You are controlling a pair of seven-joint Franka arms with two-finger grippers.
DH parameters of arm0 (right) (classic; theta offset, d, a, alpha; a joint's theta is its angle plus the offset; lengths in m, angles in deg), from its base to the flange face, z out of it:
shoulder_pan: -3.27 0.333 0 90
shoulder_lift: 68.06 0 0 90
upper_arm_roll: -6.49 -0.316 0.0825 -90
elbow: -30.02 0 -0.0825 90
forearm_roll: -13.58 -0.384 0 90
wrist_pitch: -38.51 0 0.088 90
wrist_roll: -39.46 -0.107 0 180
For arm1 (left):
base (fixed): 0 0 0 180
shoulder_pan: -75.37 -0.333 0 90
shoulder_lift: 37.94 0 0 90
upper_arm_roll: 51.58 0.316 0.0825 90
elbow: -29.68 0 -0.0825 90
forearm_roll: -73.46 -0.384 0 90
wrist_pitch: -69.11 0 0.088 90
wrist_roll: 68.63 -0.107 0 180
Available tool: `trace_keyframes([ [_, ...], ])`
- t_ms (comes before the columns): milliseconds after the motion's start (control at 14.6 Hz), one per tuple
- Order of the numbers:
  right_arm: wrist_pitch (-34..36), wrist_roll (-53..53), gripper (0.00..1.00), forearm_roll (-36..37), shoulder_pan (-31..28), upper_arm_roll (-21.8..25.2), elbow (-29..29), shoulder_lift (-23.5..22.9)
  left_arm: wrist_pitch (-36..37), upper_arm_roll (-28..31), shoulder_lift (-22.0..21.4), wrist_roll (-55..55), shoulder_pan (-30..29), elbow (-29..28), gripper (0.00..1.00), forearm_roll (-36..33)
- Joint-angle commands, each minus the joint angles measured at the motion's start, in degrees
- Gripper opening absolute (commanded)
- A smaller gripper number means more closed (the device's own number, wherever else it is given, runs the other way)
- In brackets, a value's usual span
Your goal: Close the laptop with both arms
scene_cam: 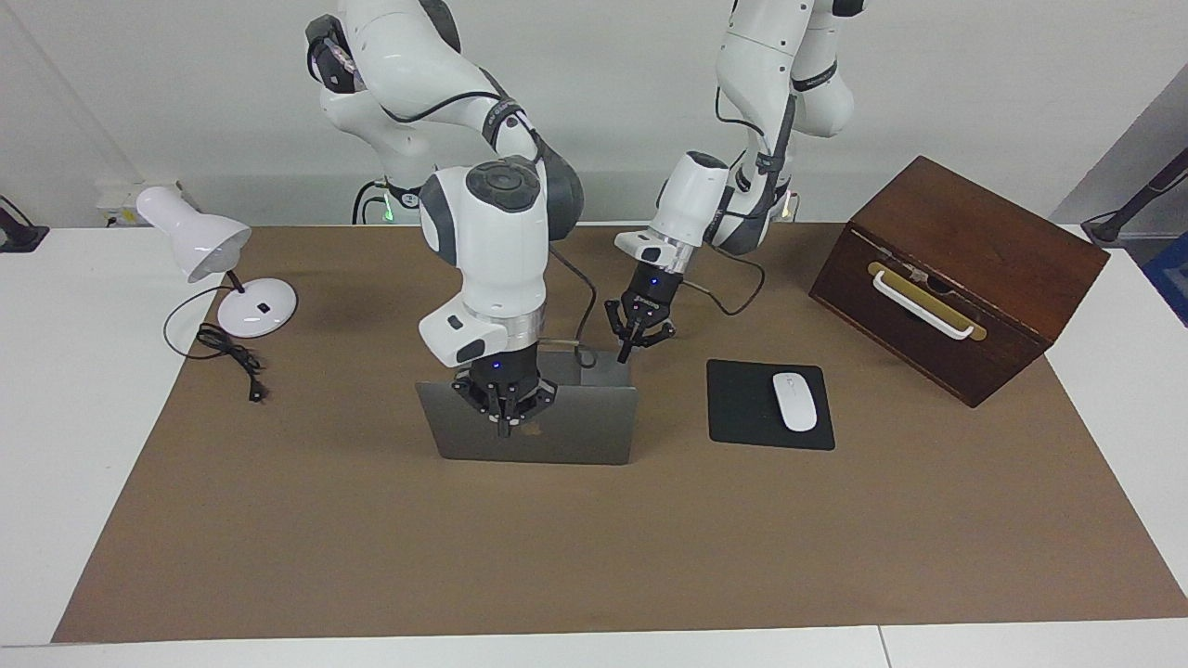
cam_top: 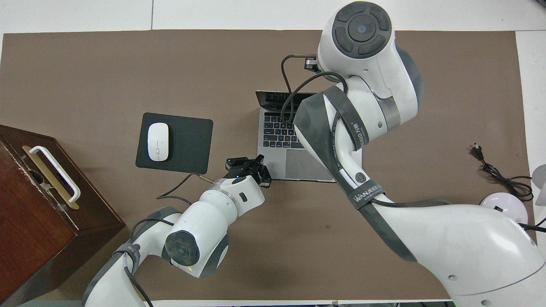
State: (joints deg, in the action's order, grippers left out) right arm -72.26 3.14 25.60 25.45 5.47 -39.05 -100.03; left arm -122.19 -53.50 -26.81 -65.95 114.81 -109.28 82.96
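Observation:
The grey-silver laptop (scene_cam: 575,427) stands open in the middle of the brown mat, its lid's outer face turned away from the robots. Its keyboard shows in the overhead view (cam_top: 277,132). My right gripper (scene_cam: 504,425) points down with its fingers together in the air a little short of the lid's outer face, just below the lid's top edge. The right arm hides that gripper in the overhead view. My left gripper (scene_cam: 640,343) hangs low by the corner of the laptop's base that is nearest the robots, toward the left arm's end; it also shows in the overhead view (cam_top: 256,168).
A black mouse pad (scene_cam: 742,408) with a white mouse (scene_cam: 794,401) lies beside the laptop toward the left arm's end. A brown wooden box (scene_cam: 965,269) stands at that end. A white desk lamp (scene_cam: 200,243) and its cord (scene_cam: 232,357) are at the right arm's end.

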Motion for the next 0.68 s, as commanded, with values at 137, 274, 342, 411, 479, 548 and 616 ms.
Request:
trace_keyframes([
  [137, 5.20, 3.70, 0.00, -5.33, -0.73, -0.56, -0.45, 1.12, -5.14, 0.34, 4.07, -0.57, -1.38, -0.43, 0.00, -3.61],
  [274, 6.18, 4.06, 0.00, -5.60, -0.56, -0.56, -0.45, 1.47, -5.14, 0.34, 4.42, -1.01, -1.38, -0.43, 0.00, -3.61],
  [342, 6.18, 4.06, 0.00, -5.60, -0.56, -0.56, -0.45, 1.39, -5.23, 0.34, 4.95, -1.01, -1.29, -0.43, 0.00, -3.61],
  [411, 6.09, 4.06, 0.00, -5.68, -0.56, -0.56, -0.45, 1.39, -5.31, 0.34, 5.21, -1.10, -1.11, -0.43, 0.00, -3.61],
  [479, 6.01, 4.06, 0.00, -5.77, -0.65, -0.56, -0.45, 1.39, -5.49, 0.25, 5.48, -1.18, -0.94, -0.43, 0.00, -3.61],
  [548, 5.83, 4.06, 0.00, -5.77, -0.65, -0.56, -0.45, 1.39, -5.58, 0.25, 5.65, -1.18, -0.85, -0.43, 0.00, -3.61],
  [616, 5.83, 4.06, 0.00, -5.77, -0.65, -0.56, -0.45, 1.39, -5.75, 0.25, 5.74, -1.18, -0.76, -0.43, 0.00, -3.61],
])
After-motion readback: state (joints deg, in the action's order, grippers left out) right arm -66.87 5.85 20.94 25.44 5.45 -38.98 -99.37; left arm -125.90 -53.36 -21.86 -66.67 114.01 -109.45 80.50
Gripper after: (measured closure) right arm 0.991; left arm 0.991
